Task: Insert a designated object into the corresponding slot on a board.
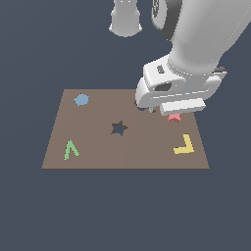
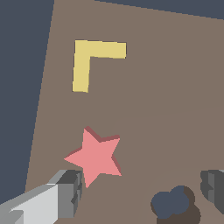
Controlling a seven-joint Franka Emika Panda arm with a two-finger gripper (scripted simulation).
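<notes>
The floor [image 1: 122,211] is a flat, plain surface of dark slate blue, and it fills all the background in the exterior view. The light is soft and even, and no strong shadows fall on it.

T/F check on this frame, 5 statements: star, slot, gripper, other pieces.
1. The red star lies on the board, outside the slot. True.
2. The star-shaped slot is already filled. False: it is an empty dark hole.
3. The gripper is shut on the star. False: the fingers stand apart and the star lies flat beside one finger.
4. The yellow L-shaped piece sits near the board's edge at the exterior view's right. True.
5. The blue disc lies beside the yellow piece. False: it is at the far-left corner in the exterior view.
</notes>
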